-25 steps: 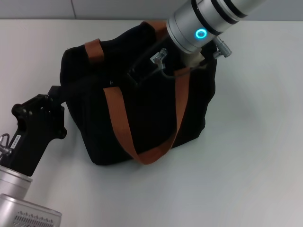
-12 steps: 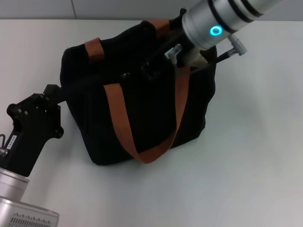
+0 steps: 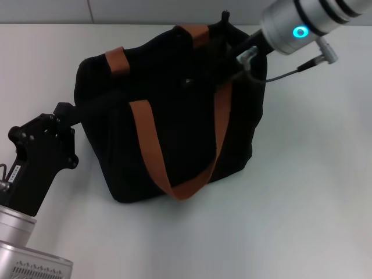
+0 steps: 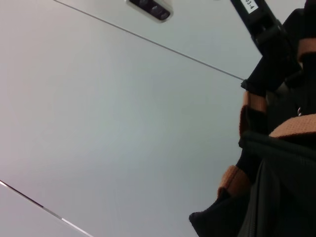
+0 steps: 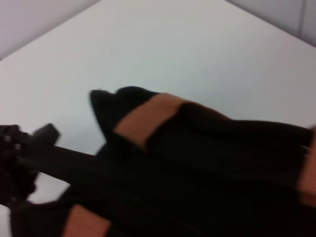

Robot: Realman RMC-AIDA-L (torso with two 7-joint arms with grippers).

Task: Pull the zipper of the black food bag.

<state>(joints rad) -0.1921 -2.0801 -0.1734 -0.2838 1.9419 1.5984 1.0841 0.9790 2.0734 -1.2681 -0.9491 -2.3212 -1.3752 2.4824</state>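
The black food bag stands upright on the white table, with two orange-brown handles. My left gripper is at the bag's left end and holds its top corner taut. It also shows in the right wrist view. My right gripper lies low over the bag's top near its right end, black against the black fabric. It also shows in the left wrist view. A small silver glint sits just under it; I cannot tell if it is the zipper pull. The zipper track is hidden in the head view.
The white table has free room to the right of the bag and in front of it. A grey cable hangs from the right wrist beside the bag's right end. A wall edge runs along the back.
My right gripper has moved to the right along the bag's top, from its middle toward its right end. My left gripper rose slightly and then stayed at the corner.
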